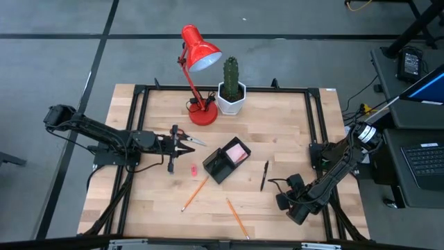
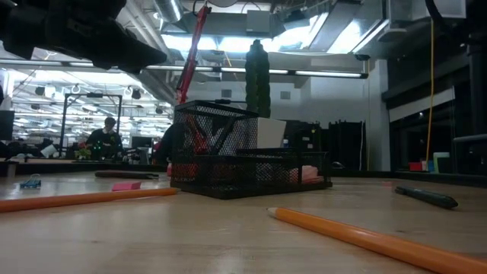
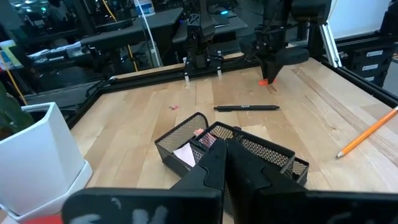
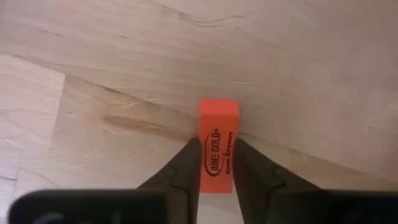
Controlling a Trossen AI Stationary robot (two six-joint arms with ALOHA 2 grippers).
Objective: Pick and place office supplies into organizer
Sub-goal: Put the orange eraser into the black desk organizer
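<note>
My right gripper [image 4: 217,146] points down at the table's near right [image 1: 297,203], shut on an orange eraser [image 4: 219,134]. My left gripper [image 3: 227,155] is shut with nothing between its fingers, left of the black mesh organizer [image 1: 223,161], above the red-handled scissors [image 1: 182,137]. A pink sticky-note pad [image 1: 238,151] lies in the organizer. On the wood lie a black pen [image 1: 264,175], two orange pencils [image 1: 195,193] [image 1: 237,217] and a small pink piece [image 1: 193,169]. My right gripper pinches the eraser's two long sides [image 4: 205,163] between its fingers, coming from above and pointing down. The printed face shows between the fingers, and the eraser's free end [image 4: 219,109] sticks out past them sideways. Whether that end rests on the wood I cannot tell.
A red desk lamp [image 1: 198,76] and a cactus in a white pot [image 1: 232,87] stand at the table's far middle. Black rails [image 1: 316,118] frame the tabletop. A laptop [image 1: 423,156] sits off the right edge. The black pen lies between the organizer and my right gripper.
</note>
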